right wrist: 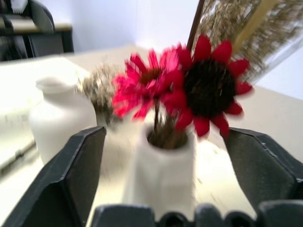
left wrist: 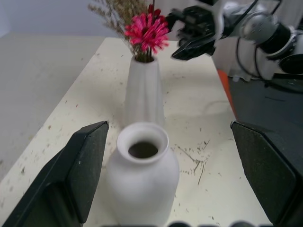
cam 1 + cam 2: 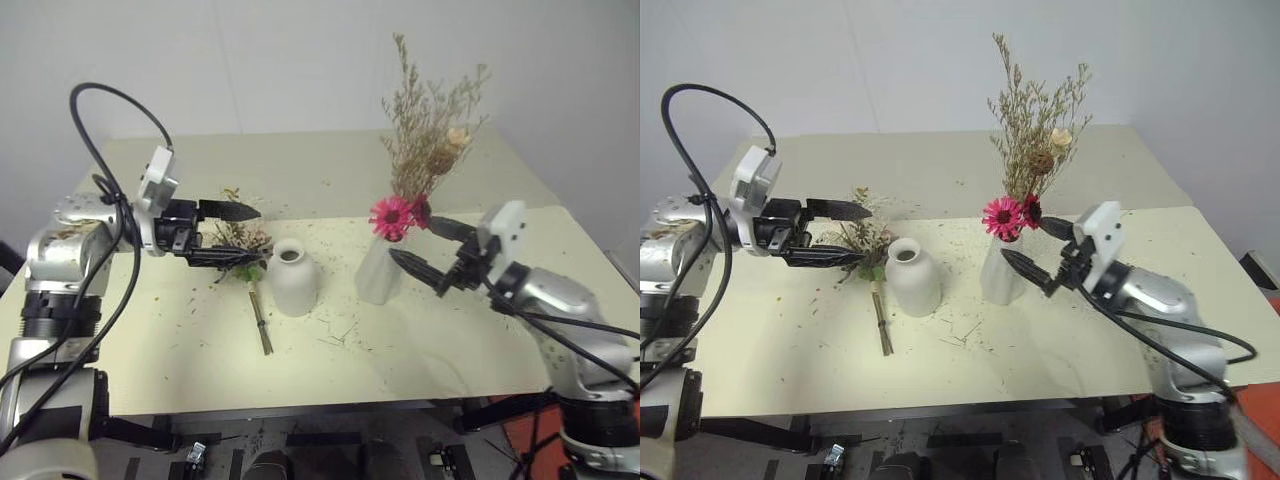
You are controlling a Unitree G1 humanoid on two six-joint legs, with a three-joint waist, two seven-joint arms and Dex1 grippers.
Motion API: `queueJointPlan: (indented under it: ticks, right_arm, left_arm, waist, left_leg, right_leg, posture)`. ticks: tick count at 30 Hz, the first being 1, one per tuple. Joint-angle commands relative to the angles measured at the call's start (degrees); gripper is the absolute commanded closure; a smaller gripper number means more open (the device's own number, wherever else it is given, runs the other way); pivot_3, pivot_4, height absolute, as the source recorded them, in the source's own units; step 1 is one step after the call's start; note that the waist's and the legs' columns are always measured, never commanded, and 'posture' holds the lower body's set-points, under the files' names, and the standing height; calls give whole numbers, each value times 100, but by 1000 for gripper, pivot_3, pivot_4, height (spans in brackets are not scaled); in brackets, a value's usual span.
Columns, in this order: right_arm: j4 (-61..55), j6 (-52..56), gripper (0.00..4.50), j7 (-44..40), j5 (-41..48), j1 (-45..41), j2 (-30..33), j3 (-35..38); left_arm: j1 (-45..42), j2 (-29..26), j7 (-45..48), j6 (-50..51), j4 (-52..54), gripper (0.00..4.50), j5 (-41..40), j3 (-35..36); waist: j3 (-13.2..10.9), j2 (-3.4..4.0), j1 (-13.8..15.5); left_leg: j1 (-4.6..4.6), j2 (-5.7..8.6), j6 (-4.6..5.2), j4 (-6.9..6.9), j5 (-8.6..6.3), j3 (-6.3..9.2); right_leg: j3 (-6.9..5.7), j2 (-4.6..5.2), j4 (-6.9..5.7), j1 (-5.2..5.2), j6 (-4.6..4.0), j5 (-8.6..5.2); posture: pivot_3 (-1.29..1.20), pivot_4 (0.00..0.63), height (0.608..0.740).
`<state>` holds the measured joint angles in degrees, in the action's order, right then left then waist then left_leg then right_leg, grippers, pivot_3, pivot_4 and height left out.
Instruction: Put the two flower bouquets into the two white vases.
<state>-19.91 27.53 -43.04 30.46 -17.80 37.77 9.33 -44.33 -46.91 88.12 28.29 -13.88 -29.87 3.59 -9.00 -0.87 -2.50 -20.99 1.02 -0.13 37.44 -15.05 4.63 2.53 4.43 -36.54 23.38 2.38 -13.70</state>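
The taller white vase (image 3: 378,270) stands right of the table's middle and holds the beige bouquet (image 3: 432,130) with its magenta daisy (image 3: 390,216). Just to its right my right gripper (image 3: 412,240) is open and off the vase, fingers pointing at it. The squat white vase (image 3: 293,278) stands to the left, empty. The second bouquet (image 3: 246,250) lies flat on the table left of that vase, its stem (image 3: 261,322) pointing toward the front edge. My left gripper (image 3: 256,235) hovers open over its flower head, with nothing held. In the left wrist view the squat vase (image 2: 142,175) sits between the fingers.
Dry flower bits are scattered over the pale yellow table (image 3: 450,340), mostly around the vases. A seam runs across the table behind the vases. Black cables (image 3: 100,150) loop over my left arm. There is free room at the table's front and back.
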Motion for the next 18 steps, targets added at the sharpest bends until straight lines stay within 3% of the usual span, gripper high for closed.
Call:
queueJointPlan:
  ticks: [1,9,14,18]
  right_arm:
    - [-287,299,15,-522,255,228,597,260]
    - [-300,431,15,-1680,517,567,1819,422]
    - [-220,356,15,-2163,744,139,2028,415]
    - [-207,282,15,-2534,797,-203,2106,286]
  left_arm:
    - [251,-176,-336,199,419,0,-54,205]
    - [838,-978,-1475,1187,1267,0,892,-462]
    - [573,-921,-2145,2361,1579,0,1205,-1043]
    - [119,-537,-2889,3616,1618,0,1461,-1651]
  waist:
    - [0,0,5]
    - [-2,-2,-5]
    - [-3,-5,24]
    - [-4,-5,49]
  left_leg:
    - [2,0,0,1,0,0]
    - [21,-2,3,-3,-2,-3]
    - [31,-1,3,-3,-2,-2]
    - [23,0,3,-2,-2,-1]
  right_leg:
    - [0,0,1,-2,0,0]
    - [5,-2,41,-18,2,-2]
    - [2,-1,41,-32,4,-3]
    - [0,0,42,-30,5,-3]
  posture:
    - [0,150,740]
    - [0,150,740]
    - [0,150,740]
    - [0,150,740]
